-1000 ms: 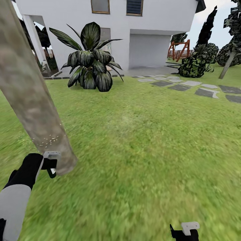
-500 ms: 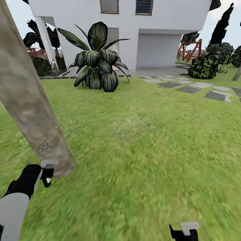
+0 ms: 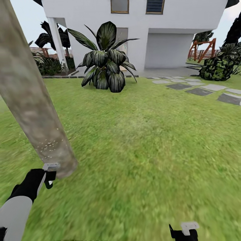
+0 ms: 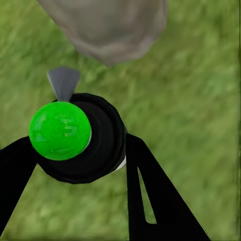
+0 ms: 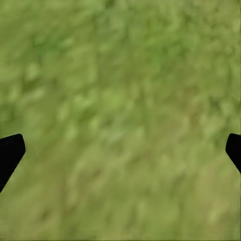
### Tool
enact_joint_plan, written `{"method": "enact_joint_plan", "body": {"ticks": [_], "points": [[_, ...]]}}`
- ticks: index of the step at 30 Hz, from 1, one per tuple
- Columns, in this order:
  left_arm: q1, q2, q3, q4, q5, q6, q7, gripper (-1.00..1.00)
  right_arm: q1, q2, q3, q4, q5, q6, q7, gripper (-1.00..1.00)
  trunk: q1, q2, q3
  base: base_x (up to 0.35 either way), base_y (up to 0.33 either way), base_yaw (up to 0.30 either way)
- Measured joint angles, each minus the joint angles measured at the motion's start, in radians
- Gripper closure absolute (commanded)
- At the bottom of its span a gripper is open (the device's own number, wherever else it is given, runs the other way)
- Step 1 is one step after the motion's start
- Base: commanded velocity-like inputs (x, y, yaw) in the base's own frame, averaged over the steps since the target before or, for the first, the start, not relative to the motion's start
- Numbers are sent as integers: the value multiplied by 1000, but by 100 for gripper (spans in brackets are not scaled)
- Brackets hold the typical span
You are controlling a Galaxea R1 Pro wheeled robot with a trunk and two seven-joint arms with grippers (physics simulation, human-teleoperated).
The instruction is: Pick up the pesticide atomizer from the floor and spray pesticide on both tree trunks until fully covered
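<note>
A thick, mottled grey-brown tree trunk (image 3: 31, 100) leans across the lawn (image 3: 144, 140), and everything here is placed from it. Right at the trunk's foot, the left gripper (image 3: 49, 172) is closed around the pesticide atomizer (image 3: 50, 174), a small dark sprayer. A scatter of white pesticide (image 3: 48, 147) specks sits on the bark just above the gripper; the bark higher up looks bare.

To do this step well, the nozzle likely needs to stay aimed squarely at the bark and close to it, with the spray then worked upward and around the trunk, since only a low patch seems speckled.

The left wrist view shows the atomizer (image 4: 80, 138) from above: a black round body with a bright green cap (image 4: 60, 130) and a grey nozzle (image 4: 64, 83) pointing at the trunk's base (image 4: 108, 27), black fingers (image 4: 150, 196) pressed on both sides. The head view adds the specks, a striped palm (image 3: 105, 58) and a white house (image 3: 140, 30) well beyond the trunk. The right gripper (image 3: 185, 231) hangs far from the trunk, spread wide over grass and empty, as the right wrist view confirms.
</note>
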Motion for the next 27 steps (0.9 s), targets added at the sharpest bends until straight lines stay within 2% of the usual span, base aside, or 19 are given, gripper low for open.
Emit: {"method": "enact_joint_plan", "body": {"ticks": [10,27], "points": [[0,-16,0,0,-4,-1,6,100,0,0,0,1,0,0,0,-100,0,0,0,155,-220,43],[0,-14,3,0,-9,-1,8,100,0,1,0,1,0,0,1,-100,0,0,0,177,-230,3]]}}
